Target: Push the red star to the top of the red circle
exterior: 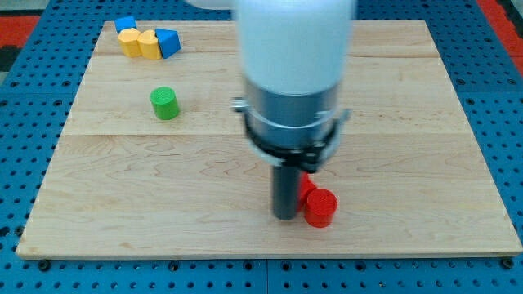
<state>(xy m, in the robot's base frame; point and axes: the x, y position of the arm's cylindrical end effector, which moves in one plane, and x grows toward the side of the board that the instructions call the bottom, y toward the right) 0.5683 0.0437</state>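
Observation:
The red circle (320, 207) is a short red cylinder near the view's bottom, right of centre. The red star (306, 187) shows only as a sliver just above and left of the circle, touching it, mostly hidden behind the rod. My tip (285, 217) rests on the board directly left of the red circle and below-left of the star, close against both.
A green cylinder (164, 104) stands at the upper left. A cluster at the top left holds a blue block (125, 24), two yellow blocks (140, 42) and a blue triangular block (167, 42). The wooden board (409, 122) sits on a blue pegboard. The arm's body hides the board's middle.

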